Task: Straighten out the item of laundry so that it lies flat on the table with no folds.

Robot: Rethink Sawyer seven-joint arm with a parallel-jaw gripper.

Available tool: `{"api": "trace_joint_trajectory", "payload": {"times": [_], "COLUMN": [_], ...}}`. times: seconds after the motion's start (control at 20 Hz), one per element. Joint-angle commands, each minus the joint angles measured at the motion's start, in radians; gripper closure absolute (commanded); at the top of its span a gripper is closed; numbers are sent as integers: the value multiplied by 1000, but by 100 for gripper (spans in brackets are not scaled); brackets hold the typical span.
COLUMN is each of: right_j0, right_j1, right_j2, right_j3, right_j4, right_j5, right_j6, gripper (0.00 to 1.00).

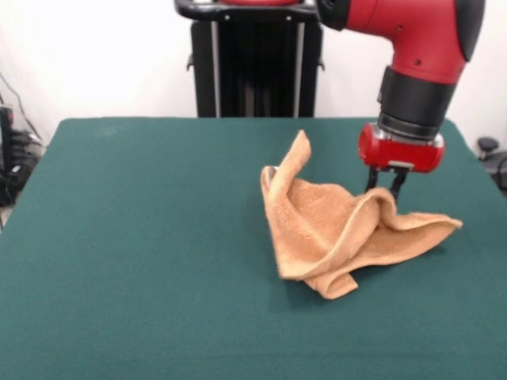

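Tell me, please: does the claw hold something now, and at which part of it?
The claw appears to pinch the orange towel at a raised fold along its upper edge, lifting that ridge above the green table.

Robotics lab: pedestal-mounted arm [420, 55], green felt table [142, 237], bare white wall [95, 55].

Red arm [412, 32], black wrist band, black pedestal [255, 67]

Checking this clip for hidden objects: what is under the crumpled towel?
Only the green table shows around the orange towel. Its raised folds, pinched at the top by the gripper, hide whatever lies beneath them, so nothing underneath can be confirmed or ruled out.
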Motion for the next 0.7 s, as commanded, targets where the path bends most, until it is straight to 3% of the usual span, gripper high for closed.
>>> {"api": "trace_joint_trajectory", "payload": {"times": [0.05, 0.7], "right_j0": [41, 5], "right_j1": [-10, -8], "right_j2": [7, 45], "right_j3": [18, 15], "right_j4": [56, 79], "right_j5": [54, 21], "right_j6": [230, 230], "gripper": [0, 0]}}
